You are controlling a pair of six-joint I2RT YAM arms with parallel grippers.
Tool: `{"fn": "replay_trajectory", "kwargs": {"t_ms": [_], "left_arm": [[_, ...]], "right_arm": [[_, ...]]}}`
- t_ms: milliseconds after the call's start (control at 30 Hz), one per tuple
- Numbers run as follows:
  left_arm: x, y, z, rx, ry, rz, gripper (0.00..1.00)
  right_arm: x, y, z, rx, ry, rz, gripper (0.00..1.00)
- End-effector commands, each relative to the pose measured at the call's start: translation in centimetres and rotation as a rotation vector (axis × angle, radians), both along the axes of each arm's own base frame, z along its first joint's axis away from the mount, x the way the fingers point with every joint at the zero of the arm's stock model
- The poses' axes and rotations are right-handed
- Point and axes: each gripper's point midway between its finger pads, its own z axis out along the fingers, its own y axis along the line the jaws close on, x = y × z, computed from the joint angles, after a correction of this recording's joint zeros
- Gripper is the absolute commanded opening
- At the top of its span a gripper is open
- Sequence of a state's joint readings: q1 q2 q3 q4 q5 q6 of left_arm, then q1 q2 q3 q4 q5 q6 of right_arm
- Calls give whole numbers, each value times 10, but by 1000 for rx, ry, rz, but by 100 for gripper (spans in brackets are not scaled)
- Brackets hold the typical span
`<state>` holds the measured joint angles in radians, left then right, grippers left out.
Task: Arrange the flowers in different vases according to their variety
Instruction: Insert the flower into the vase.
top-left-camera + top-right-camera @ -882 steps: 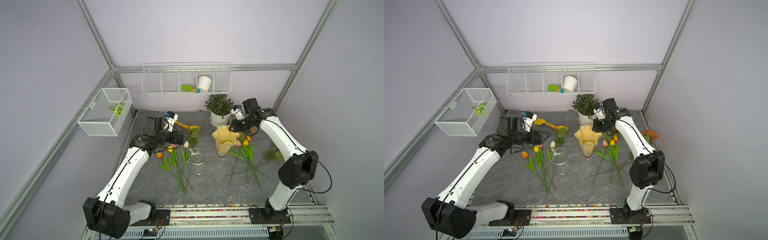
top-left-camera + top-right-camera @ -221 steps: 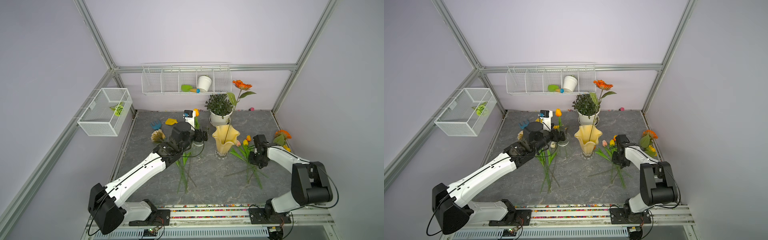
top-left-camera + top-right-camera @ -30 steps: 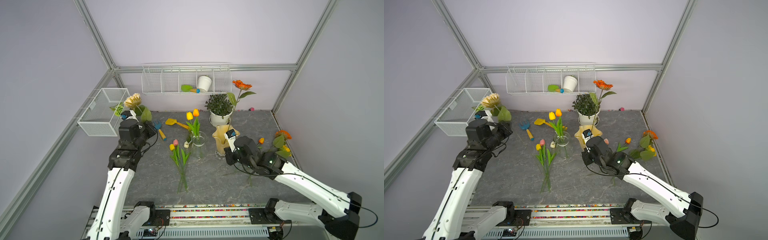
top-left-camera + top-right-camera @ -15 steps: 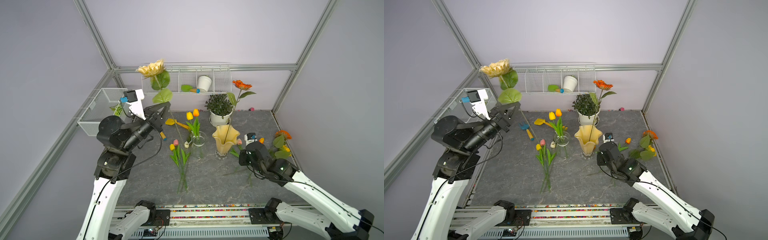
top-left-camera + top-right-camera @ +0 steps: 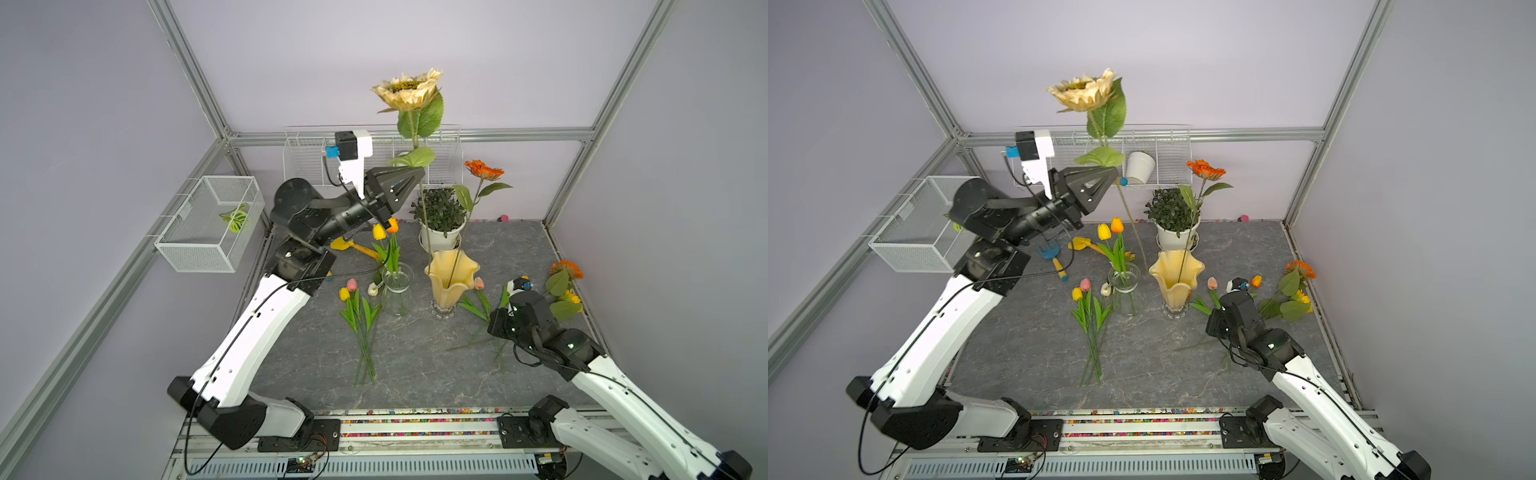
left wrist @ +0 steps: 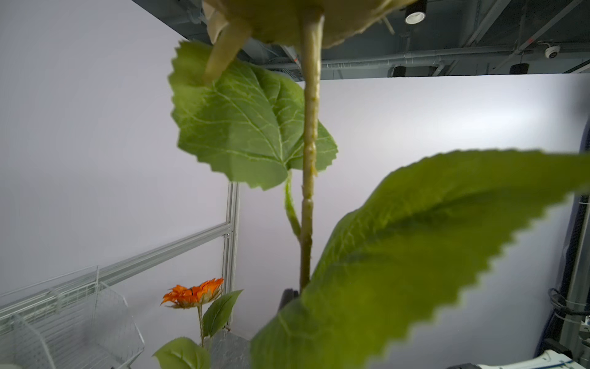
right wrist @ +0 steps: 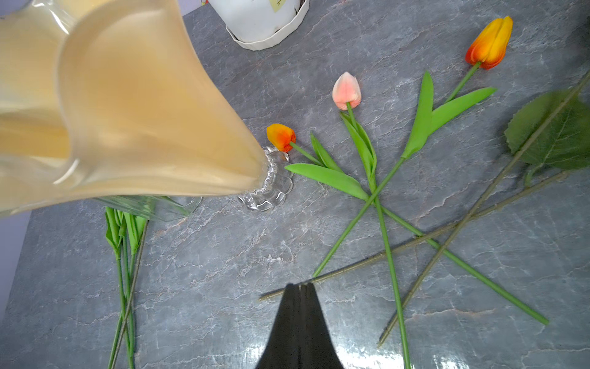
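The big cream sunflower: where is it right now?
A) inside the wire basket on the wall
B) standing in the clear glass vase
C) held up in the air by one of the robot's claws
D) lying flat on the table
C: the left gripper is shut on the stem of the cream sunflower and holds it upright, with the bloom high in the air.

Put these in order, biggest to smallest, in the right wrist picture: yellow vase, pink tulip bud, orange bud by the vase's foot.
1. yellow vase, huge, partly because it is nearest the camera.
2. pink tulip bud.
3. orange bud by the vase's foot, only slightly smaller than the pink one.
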<state>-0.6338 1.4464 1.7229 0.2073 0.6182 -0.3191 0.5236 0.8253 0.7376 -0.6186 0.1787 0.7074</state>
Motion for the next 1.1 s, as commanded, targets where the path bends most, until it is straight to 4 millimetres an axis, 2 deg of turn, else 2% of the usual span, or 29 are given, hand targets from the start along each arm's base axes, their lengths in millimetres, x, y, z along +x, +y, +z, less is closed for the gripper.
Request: {"fn": "replay_trajectory", "kwargs": {"t_ms": [0, 200, 300, 433, 467, 533, 600, 700, 767, 867, 1000, 1033, 1067], "left_arm": [[7, -17, 4, -81, -102, -16, 0], [43, -43, -31, -137, -132, 27, 0], [60, -56, -52, -100, -92, 28, 0], [76, -69, -91, -46, -16, 40, 0], [79, -70, -101, -34, 8, 45, 0], [85, -74, -123, -8, 62, 51, 0], [89, -78, -145, 19, 126, 45, 0], [91, -84, -173, 74, 213, 20, 0], [86, -87, -185, 104, 244, 7, 16], [76, -90, -194, 138, 271, -11, 55], [64, -95, -202, 188, 317, -27, 83], [61, -96, -205, 203, 330, -30, 95], [57, -96, -208, 218, 338, -29, 100]], "right_arm": [[-1, 0, -2, 39, -1, -13, 0], [-5, -6, -8, 34, 0, -34, 0], [-8, -9, -11, 20, 11, -36, 0], [-11, -21, -11, -19, 33, -72, 0], [-12, -25, -10, -32, 37, -82, 2], [-13, -32, -9, -53, 51, -97, 20], [-14, -38, -7, -75, 65, -106, 33], [-15, -46, -4, -109, 77, -120, 41], [-15, -49, -2, -123, 79, -124, 43], [-15, -53, 0, -132, 81, -135, 44], [-14, -62, -3, -163, 97, -170, 47], [-14, -65, -5, -174, 108, -183, 47], [-13, -70, -7, -185, 122, -199, 48]]}}
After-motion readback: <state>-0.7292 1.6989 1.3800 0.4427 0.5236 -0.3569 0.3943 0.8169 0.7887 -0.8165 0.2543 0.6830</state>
